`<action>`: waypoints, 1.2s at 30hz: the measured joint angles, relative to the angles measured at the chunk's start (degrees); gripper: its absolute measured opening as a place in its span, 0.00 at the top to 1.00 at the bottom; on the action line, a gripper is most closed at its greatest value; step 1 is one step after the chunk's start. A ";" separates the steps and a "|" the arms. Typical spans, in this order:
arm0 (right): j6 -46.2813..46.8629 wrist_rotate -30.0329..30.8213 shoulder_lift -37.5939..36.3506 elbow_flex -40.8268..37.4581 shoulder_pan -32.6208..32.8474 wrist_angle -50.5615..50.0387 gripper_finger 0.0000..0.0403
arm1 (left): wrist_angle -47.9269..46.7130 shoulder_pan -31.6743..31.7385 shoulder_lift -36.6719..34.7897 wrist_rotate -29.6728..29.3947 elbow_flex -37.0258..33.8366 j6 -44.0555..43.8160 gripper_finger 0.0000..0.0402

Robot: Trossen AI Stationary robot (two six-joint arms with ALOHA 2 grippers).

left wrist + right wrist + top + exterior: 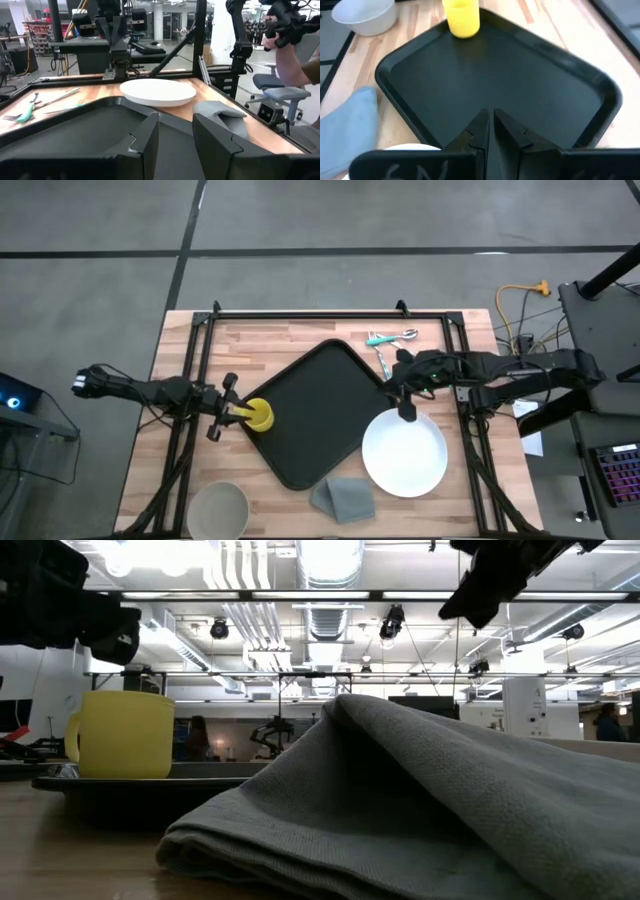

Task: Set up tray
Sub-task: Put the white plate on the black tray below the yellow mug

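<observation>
The black tray lies cornerwise in the middle of the table. A yellow cup stands upright on the tray's left corner. My left gripper hangs open just left of the cup and above it. In the left wrist view its fingers stand apart over the tray, and the cup is out of that view. My right gripper is shut and lifted over the tray's right corner. In the right wrist view it points across the tray toward the cup.
A white plate lies right of the tray. A folded grey cloth sits at the near edge and fills the low view. A pale bowl is near left. Cutlery lies at the far side. A person's arm shows beyond the table.
</observation>
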 joint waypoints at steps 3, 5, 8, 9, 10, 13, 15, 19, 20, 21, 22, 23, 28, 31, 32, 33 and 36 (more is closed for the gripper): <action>1.49 -0.01 1.89 -0.01 0.00 0.15 0.96 | 0.06 0.00 1.18 0.00 -0.02 -0.01 0.74; 1.59 0.00 2.85 0.00 -0.03 0.83 0.96 | 0.02 0.00 1.95 0.00 -0.02 -0.02 0.74; 1.59 0.00 3.89 0.00 -0.03 1.45 0.96 | 0.09 0.00 2.99 0.01 0.00 -0.68 0.74; 1.59 -0.01 4.00 -0.02 -0.03 1.96 0.96 | 0.07 0.00 3.32 0.01 0.02 -1.45 0.74; 1.59 -0.01 4.01 -0.01 -0.03 2.27 0.96 | 0.07 0.00 3.59 0.00 0.02 -2.39 0.74; 0.59 0.02 3.91 0.00 -0.03 2.34 0.96 | 0.05 0.00 4.15 0.00 0.00 -5.33 0.74; -0.50 0.02 3.67 0.00 -0.03 2.28 0.96 | 0.09 0.00 4.75 0.00 0.00 -5.42 0.74; -3.60 0.01 2.59 0.00 -0.03 2.37 0.96 | 0.07 -0.01 5.65 0.00 0.01 -5.42 0.74; -3.83 0.00 2.39 -0.01 -0.01 2.32 0.96 | 0.08 -0.02 5.91 0.00 0.02 -5.44 0.74; -3.80 -0.04 2.21 -0.01 0.02 2.30 0.96 | 0.04 -0.02 6.03 0.00 0.02 -5.44 0.74; -3.54 -0.05 2.01 0.00 0.02 2.17 0.96 | 0.04 -0.02 6.13 0.00 0.02 -5.42 0.74; -3.18 -0.05 1.88 0.00 0.02 1.92 0.96 | 0.07 0.00 6.31 0.00 0.00 -5.44 0.74; -2.98 -0.05 1.65 0.00 0.00 -1.58 0.96 | 0.09 -0.02 6.67 -0.02 0.07 -4.07 0.74; -2.98 -0.06 1.65 0.00 0.00 -3.97 0.96 | 1.33 -0.02 5.84 0.00 0.22 -3.59 0.74; -2.98 -0.07 1.65 0.00 0.00 -4.77 0.96 | 2.06 -0.02 5.28 0.00 0.22 -3.36 0.74; -2.98 -0.08 1.65 0.00 0.00 -5.61 0.96 | 2.65 -0.02 4.81 -0.01 0.18 -2.79 0.74; -3.05 -0.09 1.65 0.00 0.00 -8.28 0.96 | 3.18 -0.02 3.17 0.00 0.00 -1.53 0.74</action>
